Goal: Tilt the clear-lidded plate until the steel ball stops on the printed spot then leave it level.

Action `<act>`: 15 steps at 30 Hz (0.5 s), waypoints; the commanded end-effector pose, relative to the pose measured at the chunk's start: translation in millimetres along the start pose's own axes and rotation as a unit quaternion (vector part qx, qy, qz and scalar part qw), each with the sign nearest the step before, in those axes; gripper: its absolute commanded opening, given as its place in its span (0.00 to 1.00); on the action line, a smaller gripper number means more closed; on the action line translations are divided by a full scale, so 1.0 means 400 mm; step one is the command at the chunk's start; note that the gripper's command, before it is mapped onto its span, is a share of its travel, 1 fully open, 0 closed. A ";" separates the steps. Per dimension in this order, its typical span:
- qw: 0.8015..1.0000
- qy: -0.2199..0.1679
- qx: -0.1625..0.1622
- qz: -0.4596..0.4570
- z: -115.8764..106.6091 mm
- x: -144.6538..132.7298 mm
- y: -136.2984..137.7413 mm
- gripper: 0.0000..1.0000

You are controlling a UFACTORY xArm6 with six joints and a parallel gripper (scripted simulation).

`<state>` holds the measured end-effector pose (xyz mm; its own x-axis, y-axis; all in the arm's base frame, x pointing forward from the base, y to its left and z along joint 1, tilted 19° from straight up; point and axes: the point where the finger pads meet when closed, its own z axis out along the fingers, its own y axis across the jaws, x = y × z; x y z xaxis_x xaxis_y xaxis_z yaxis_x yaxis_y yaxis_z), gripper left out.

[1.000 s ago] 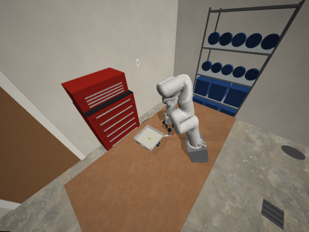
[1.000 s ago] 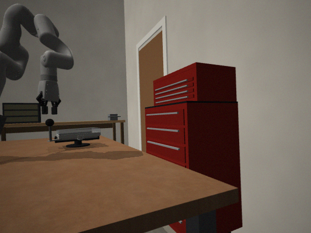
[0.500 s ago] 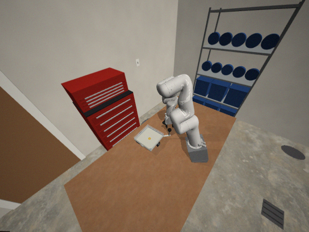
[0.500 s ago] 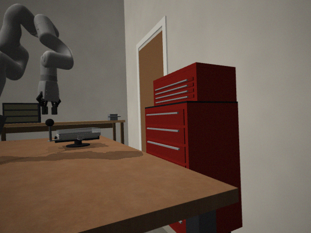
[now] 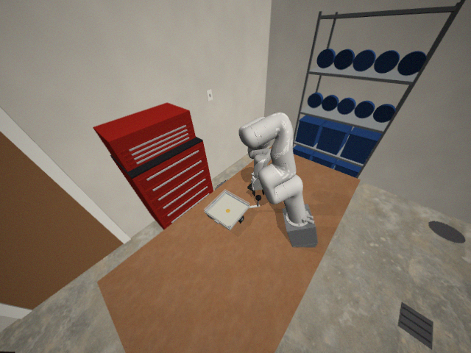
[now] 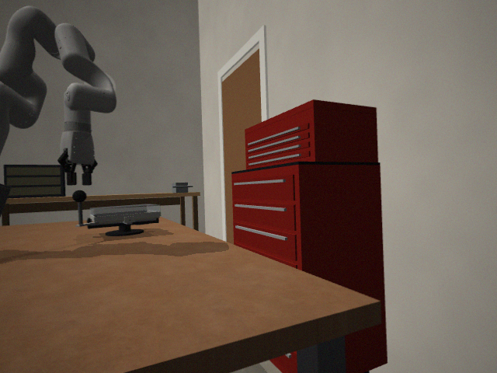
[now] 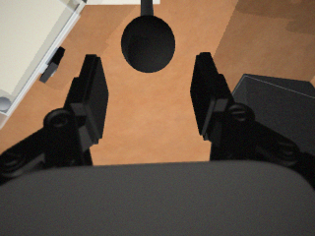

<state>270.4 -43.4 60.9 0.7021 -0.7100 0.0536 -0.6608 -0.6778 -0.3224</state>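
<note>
Pincer [image 6: 78, 177] hangs part-open and empty directly above the plate's [image 6: 124, 214] black knob [image 6: 78, 196].

From my wrist view the plate [image 7: 30, 34] runs off the frame's edge beside the knob [image 7: 148, 43]; its ball [image 7: 4, 103] is fully in view.

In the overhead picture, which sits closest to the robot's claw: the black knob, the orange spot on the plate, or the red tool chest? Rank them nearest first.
Measured from the gripper, which is open and holding nothing:
1. The black knob, just below it.
2. The orange spot, further left on the plate.
3. The red tool chest, far left beside the table.
</note>
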 end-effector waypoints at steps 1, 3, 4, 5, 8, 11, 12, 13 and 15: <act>1.000 0.001 0.000 0.000 0.012 0.001 -0.001 0.61; 1.000 0.001 0.000 0.000 0.015 0.000 -0.001 0.61; 1.000 0.001 0.000 0.000 0.015 0.000 -0.001 0.61; 1.000 0.001 0.000 0.000 0.017 0.000 -0.001 0.61; 1.000 0.001 0.000 0.000 0.024 0.000 -0.001 0.61; 1.000 0.001 0.000 0.000 0.031 -0.001 -0.001 0.61; 1.000 0.001 0.000 0.000 0.033 -0.001 -0.001 0.61; 1.000 0.001 0.000 0.000 0.035 -0.001 -0.001 0.61; 1.000 0.001 0.000 0.000 0.038 -0.001 -0.001 0.61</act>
<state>273.1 -40.4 48.9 0.7021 -0.7101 0.0531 -0.6609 -0.6776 -0.3226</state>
